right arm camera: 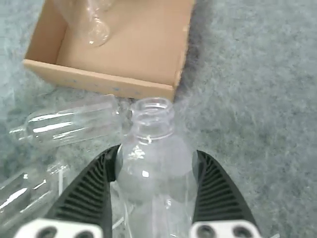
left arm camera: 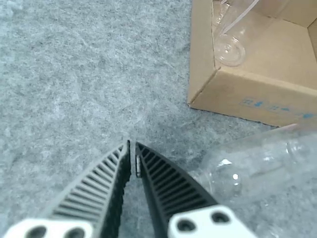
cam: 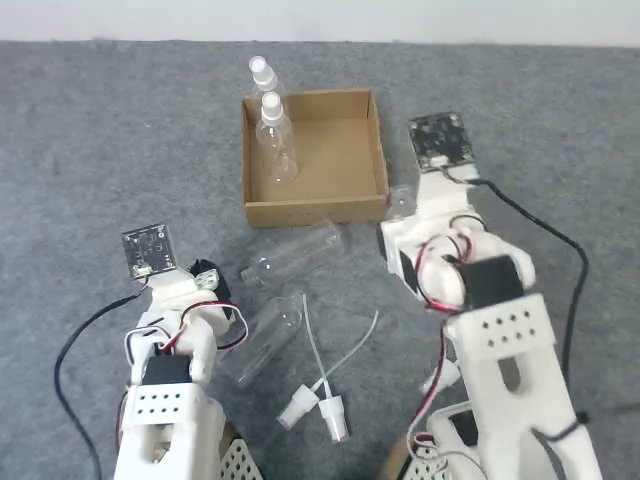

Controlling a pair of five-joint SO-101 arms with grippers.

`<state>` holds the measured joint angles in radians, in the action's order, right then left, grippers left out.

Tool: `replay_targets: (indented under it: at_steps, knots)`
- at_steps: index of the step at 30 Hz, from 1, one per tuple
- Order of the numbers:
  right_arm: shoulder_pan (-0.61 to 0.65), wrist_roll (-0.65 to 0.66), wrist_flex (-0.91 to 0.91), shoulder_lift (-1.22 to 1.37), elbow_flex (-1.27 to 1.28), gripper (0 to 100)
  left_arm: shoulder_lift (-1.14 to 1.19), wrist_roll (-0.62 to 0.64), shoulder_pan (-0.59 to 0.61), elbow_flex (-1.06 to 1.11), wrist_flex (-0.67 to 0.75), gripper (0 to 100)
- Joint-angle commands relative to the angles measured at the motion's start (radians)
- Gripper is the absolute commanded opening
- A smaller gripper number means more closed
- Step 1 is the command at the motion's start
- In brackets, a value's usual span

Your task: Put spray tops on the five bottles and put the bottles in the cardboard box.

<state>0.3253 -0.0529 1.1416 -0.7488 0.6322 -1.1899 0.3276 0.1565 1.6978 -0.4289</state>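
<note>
Our right tool (right arm camera: 156, 156) is clenched around a bare-necked bottle (right arm camera: 152, 119). The bottle stands upright between the fingers, just beside the near right corner of the cardboard box (cam: 312, 210). Our left tool (left arm camera: 132, 148) is closed on nothing, tips together above the bench (cam: 100, 150). A second open bottle (cam: 292, 255) lies just beside it, in front of the box. A third bottle (cam: 265, 338) lies nearer the arms, with two spray tops (cam: 297, 409) close by. Inside the box, a capped bottle (cam: 278, 145) stands near the left side. Another capped one (cam: 260, 72) shows right behind it; we cannot tell whether it is inside.
</note>
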Motion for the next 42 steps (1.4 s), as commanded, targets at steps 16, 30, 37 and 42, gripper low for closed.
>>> replay_targets:
  at_steps: [16,30,37,42]
  knots:
    - [-0.262,-0.115,-0.197,-0.303,0.215,3.5,-0.014,-0.009,-0.216,-0.015,0.032,1]
    - [-0.421,-0.204,-0.228,-0.302,0.216,3.5,-0.014,-0.305,-0.242,-0.188,-0.153,1]
    - [-0.427,-0.204,-0.226,-0.302,0.218,3.4,-0.014,-0.339,-0.269,-0.441,-0.554,1]
    - [-0.427,-0.204,-0.226,-0.302,0.218,3.4,-0.015,-0.542,-0.281,-0.51,-0.559,1]
